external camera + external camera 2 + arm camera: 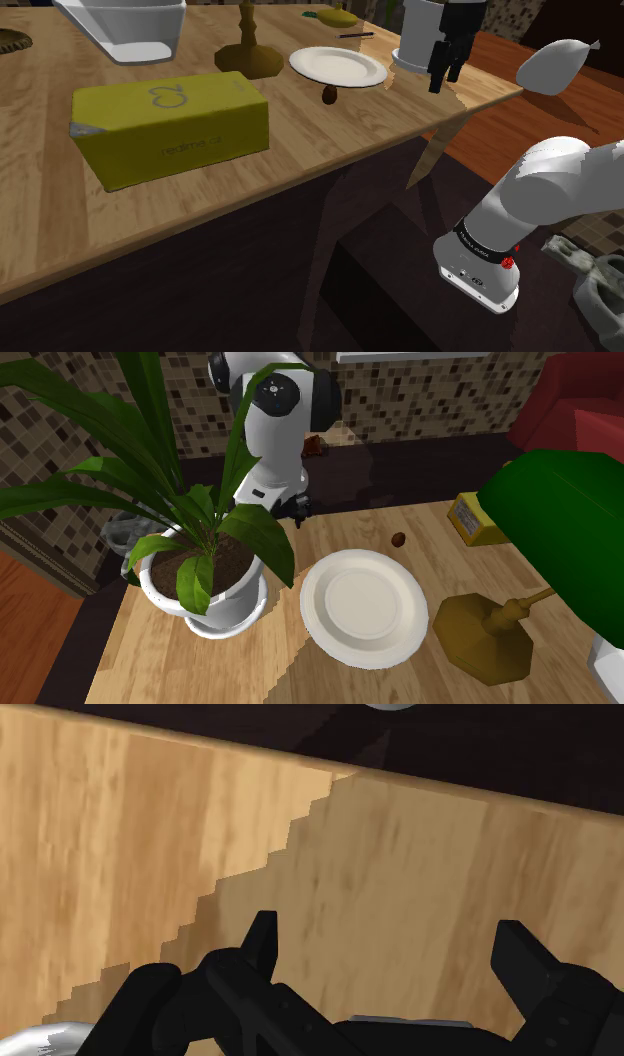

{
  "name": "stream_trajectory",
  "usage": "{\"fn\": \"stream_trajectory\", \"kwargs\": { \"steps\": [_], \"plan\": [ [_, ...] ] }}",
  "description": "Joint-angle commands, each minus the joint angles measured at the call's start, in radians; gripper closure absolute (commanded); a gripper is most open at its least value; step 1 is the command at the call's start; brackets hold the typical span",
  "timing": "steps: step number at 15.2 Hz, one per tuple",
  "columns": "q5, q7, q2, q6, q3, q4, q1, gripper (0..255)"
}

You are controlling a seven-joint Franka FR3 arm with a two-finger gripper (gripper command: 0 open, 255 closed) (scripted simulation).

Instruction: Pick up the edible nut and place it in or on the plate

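Note:
The nut (pixel 328 96) is small, dark brown and round, lying on the wooden table just in front of the white plate (pixel 338 66). In the second exterior view the nut (pixel 398 539) lies beyond the plate's rim (pixel 318 614), apart from it. My black gripper (pixel 446 78) hangs over the table's corner beside the white plant pot (pixel 418 40), well to the shoulder view's right of the nut. Leaves partly hide the gripper (pixel 297 507) in the second exterior view. The wrist view has the gripper (pixel 393 954) open over bare wood, with nothing between the fingers (pixel 262 939).
A large yellow box (pixel 170 125) lies on the table near its front edge. A brown lamp base (pixel 248 55) stands beside the plate, its green shade (pixel 560 522) overhead. The potted plant (pixel 205 587) spreads long leaves near the arm. A white basin (pixel 125 25) sits at the back.

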Motion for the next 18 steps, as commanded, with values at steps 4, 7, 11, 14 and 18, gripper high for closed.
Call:
{"fn": "stream_trajectory", "kwargs": {
  "steps": [4, 7, 11, 14, 18],
  "plan": [
    [0.057, 0.063, 0.061, 0.001, 0.054, 0.051, 0.024, 0],
    [0.107, 0.125, 0.129, 0.003, 0.105, 0.111, 0.045, 0],
    [0.162, 0.206, 0.230, 0.005, 0.168, 0.205, 0.069, 0],
    [0.195, 0.268, 0.311, 0.005, 0.214, 0.286, 0.084, 0],
    [0.224, 0.351, 0.429, 0.001, 0.272, 0.409, 0.103, 0]
  ]
}}
